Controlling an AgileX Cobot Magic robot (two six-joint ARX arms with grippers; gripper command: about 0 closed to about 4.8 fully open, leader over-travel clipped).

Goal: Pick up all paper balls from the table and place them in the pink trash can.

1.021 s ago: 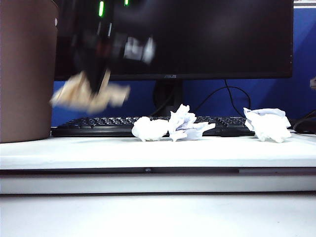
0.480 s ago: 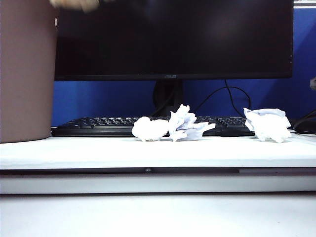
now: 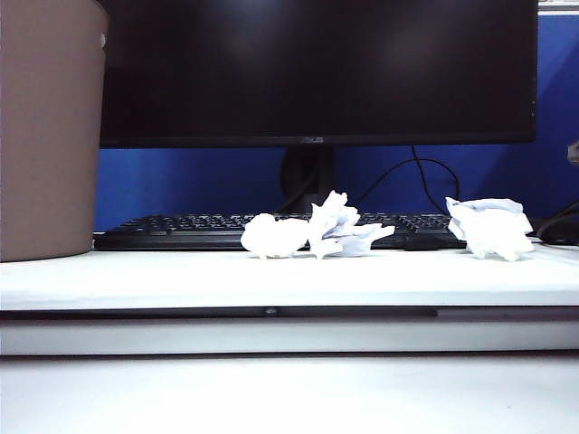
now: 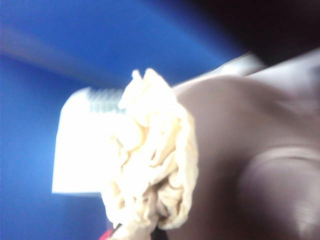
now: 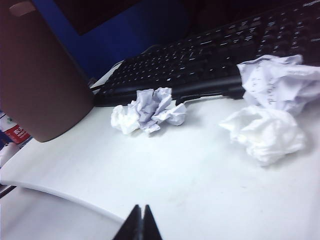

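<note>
Left gripper (image 4: 145, 235) jaws clamped on tan paper ball (image 4: 150, 170), apparently above pink trash can (image 4: 240, 150). Right gripper (image 5: 139, 222) jaws together over counter (image 5: 190, 170); white paper balls (image 5: 147, 110) remain.

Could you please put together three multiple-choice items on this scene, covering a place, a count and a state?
1. Where does the pink trash can stand in the exterior view?
A. far left
B. centre
C. far right

2. How many white paper balls lie on the table?
A. one
B. four
C. five

3. What is the left gripper doing?
A. hanging open
B. shut on the tan paper ball
C. pressing the keyboard

Key: 1 A, it fills the left edge. 2 B, two lie together at left, two at right. 3 B, the wad fills the left wrist view; the right gripper is shut, empty.
</note>
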